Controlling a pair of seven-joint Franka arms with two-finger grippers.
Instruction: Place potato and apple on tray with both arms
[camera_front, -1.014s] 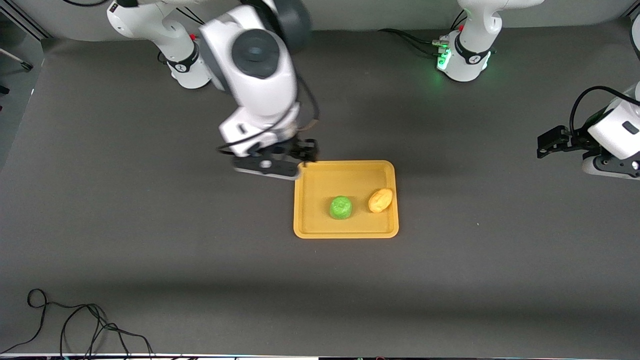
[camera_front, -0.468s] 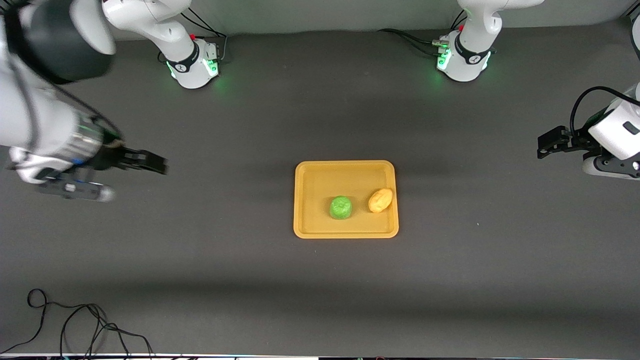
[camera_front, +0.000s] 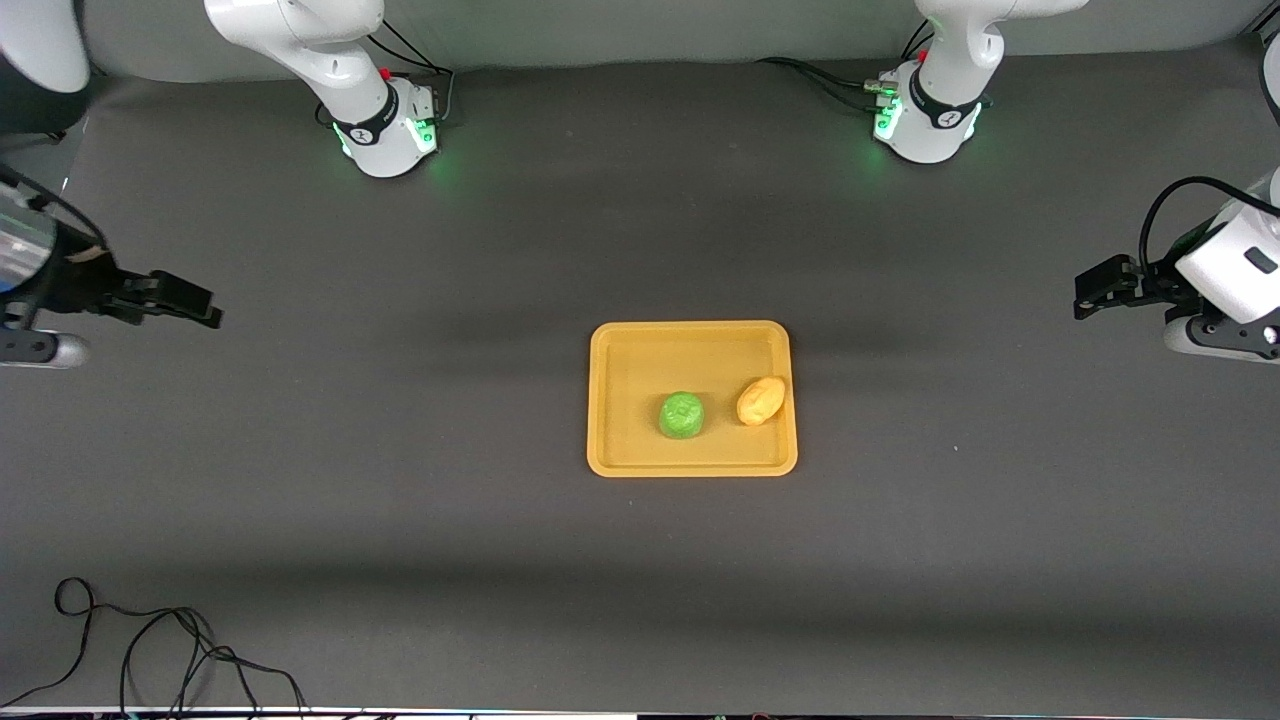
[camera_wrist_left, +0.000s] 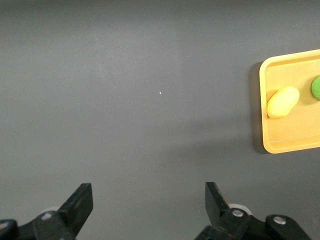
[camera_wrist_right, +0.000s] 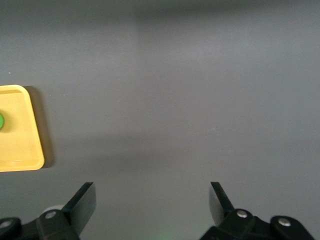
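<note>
over the bare table toward the right arm's end, the right gripper (camera_front: 185, 300) is held up in the air with its jaws spread wide and nothing between them; in the right wrist view its two fingertips (camera_wrist_right: 82, 200) are seen well apart above plain dark surface. over the left arm's end of the table, the left gripper (camera_front: 1095, 285) is likewise held aloft, released and empty, its fingers (camera_wrist_left: 80, 200) parted in the left wrist view. the left arm is parked and the right arm is still moving away, both well apart from the tray (camera_front: 620, 345), which is laid flat near the middle of the table (camera_front: 400, 520). on the tray, the apple (camera_front: 682, 415) is set roughly at the centre, slightly toward six o'clock. the potato (camera_front: 761, 400) is found at about three o'clock from the apple, just beside it but not touching, close against the tray's rim on the left arm's side. in the front view, a loose black cable (camera_front: 150, 650) is seen lying at about seven o'clock from the tray, well apart from it, near the table's edge closest to the camera.
</note>
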